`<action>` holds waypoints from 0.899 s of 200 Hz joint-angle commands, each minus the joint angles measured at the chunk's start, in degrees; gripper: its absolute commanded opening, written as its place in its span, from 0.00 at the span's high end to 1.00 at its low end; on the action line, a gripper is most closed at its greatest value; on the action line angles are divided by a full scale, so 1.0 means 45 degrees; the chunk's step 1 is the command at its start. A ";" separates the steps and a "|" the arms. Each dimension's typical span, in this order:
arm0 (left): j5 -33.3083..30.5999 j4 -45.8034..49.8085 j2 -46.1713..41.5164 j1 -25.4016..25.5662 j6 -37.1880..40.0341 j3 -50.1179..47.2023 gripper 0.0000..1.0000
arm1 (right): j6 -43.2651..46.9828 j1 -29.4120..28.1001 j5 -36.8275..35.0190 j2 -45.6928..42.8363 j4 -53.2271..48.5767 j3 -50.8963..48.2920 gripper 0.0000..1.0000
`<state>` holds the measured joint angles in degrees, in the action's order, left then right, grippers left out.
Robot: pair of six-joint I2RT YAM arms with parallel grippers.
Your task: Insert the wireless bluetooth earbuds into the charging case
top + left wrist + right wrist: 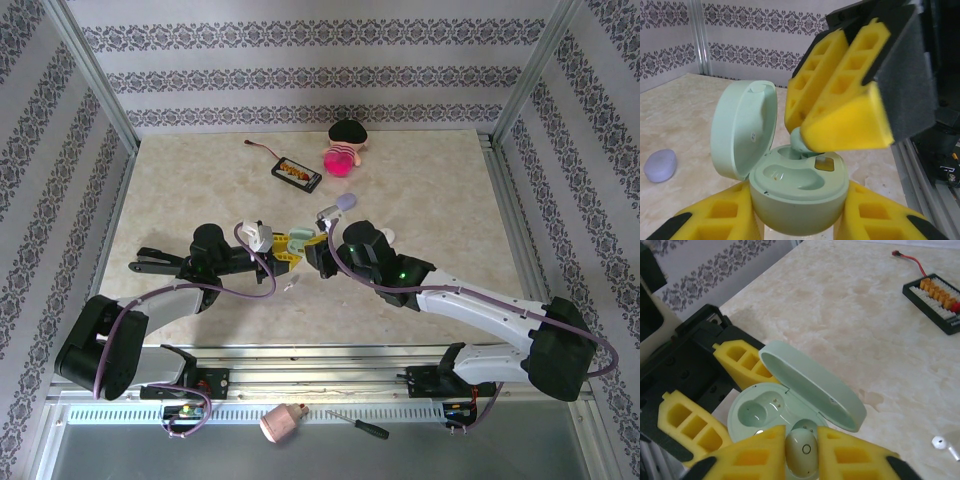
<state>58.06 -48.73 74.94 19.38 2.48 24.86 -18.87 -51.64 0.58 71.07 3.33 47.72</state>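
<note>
Saw the left gripper (281, 256) near the middle of the marble-patterned table (200, 180), its yellow fingers (720, 220) drawn in to a narrow gap and pressed against both sides of the mint charging case (800, 200) – a firm hold, the case upright and off the table. Found the case's lid (740, 130) swung fully open to the left in the left wrist view. Noted one well (755, 411) of the case bare and glossy.

Spotted a white earbud (291, 285) lying loose on the table to the right of the case, also in the right wrist view (940, 442).

Met the right gripper (318, 252) fingertip to fingertip with the left, angled down over the open case. Saw its fingers (755, 452) nearly together, pinching the mint earbud (801, 450) between them – no gap visible on either side. Placed that earbud at the mouth of the second well, its lower end touching or just inside; could not tell whether fully seated.

Farther back, found a black charging board (297, 173) with a red-tipped lead, then a lavender case (347, 201) closed on the table, well apart from both grippers.
</note>
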 commanded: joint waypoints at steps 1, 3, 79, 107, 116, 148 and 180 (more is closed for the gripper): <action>0.0055 -0.0580 -0.0193 -0.0165 -0.0177 0.0146 0.72 | 0.0144 -0.0048 0.0488 -0.0171 0.0263 -0.0158 0.68; 0.0039 -0.0578 -0.0189 -0.0165 -0.0174 0.0151 0.72 | 0.0125 -0.0039 0.0475 -0.0183 0.0272 -0.0162 0.67; -0.0298 -0.1019 0.0007 -0.0833 -0.0049 -0.0259 0.72 | -0.0327 0.0421 0.0659 -0.2098 0.1342 -0.1169 0.40; -0.0295 -0.1340 -0.0072 -0.1723 -0.0199 -0.0465 0.72 | -0.1480 0.1060 0.0033 -0.2022 0.1425 -0.1687 0.37; -0.0347 -0.1386 -0.0127 -0.2022 -0.0236 -0.0486 0.72 | -0.2088 0.1348 -0.0039 -0.1721 0.1298 -0.1699 0.36; -0.0852 -0.1645 -0.0242 -0.2887 -0.0293 -0.0591 0.72 | -0.3867 0.2064 0.0622 0.0225 0.0785 -0.1284 0.38; -0.1381 -0.2822 -0.0274 -0.3635 -0.1000 -0.0935 0.73 | -0.4519 0.2168 0.2868 0.3040 0.0884 -0.0009 0.40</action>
<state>53.80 -53.76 74.91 5.23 1.19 22.24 -34.41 -41.82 5.50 77.73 7.68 42.63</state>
